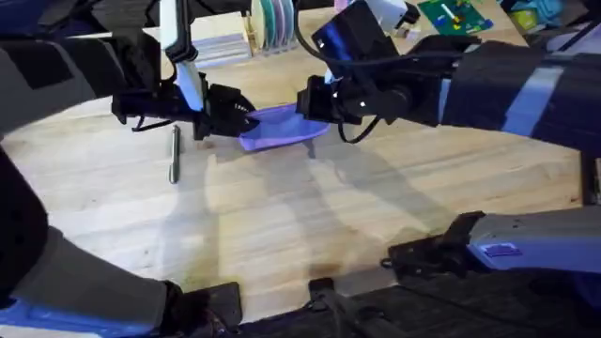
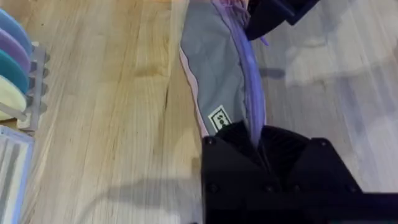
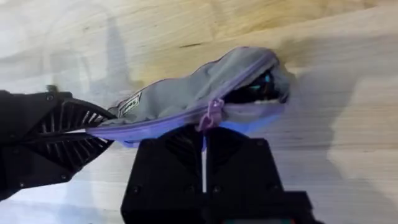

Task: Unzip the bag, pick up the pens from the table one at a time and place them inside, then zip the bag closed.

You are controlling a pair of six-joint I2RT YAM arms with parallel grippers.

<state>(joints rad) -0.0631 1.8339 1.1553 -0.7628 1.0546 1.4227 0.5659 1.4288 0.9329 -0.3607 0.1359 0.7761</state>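
The lavender bag lies at the far middle of the tabletop, its left end pinched by the left gripper's fingers and its zipper pull pinched by the right gripper's, with one pen lying well to its left.

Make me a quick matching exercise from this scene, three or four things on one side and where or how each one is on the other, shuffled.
Things:
1. bag
2. pen
3. left gripper
4. right gripper

States:
A. lying alone on the table
B. clamped on one end of the bag
C. partly unzipped, held between both grippers
D. shut on the zipper pull

Pairs: 1-C, 2-A, 3-B, 4-D
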